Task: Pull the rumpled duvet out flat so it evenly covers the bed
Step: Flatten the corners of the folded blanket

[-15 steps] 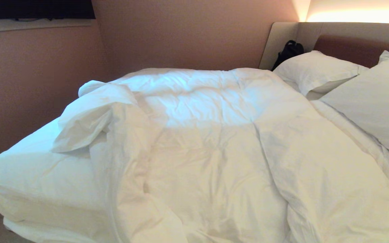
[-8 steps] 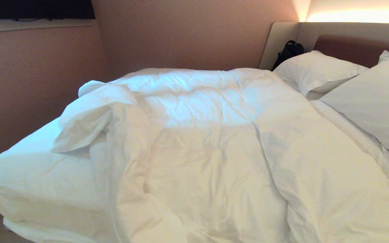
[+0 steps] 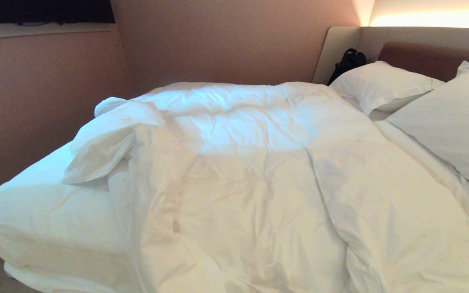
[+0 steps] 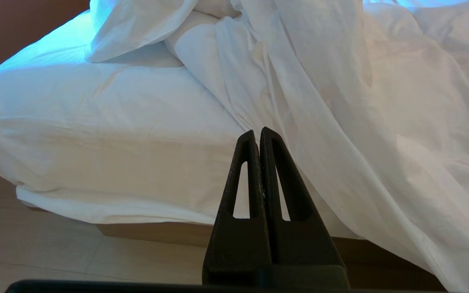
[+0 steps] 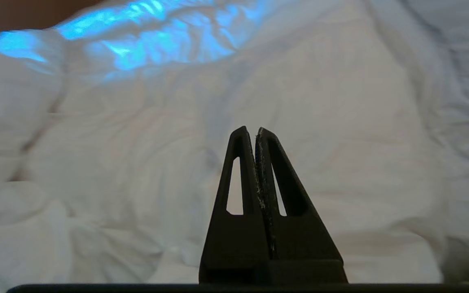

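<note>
The white duvet lies rumpled across the bed, bunched and folded back at its left side, leaving bare sheet at the bed's near left corner. In the left wrist view my left gripper is shut and empty, short of the mattress's near edge, where the duvet hangs over the side. My right gripper is shut and empty, hovering above the wrinkled duvet. Neither gripper appears in the head view.
Two white pillows lean at the padded headboard on the right. A black bag sits in the far corner. Pink walls close in behind and left. The wooden base and pale floor show below.
</note>
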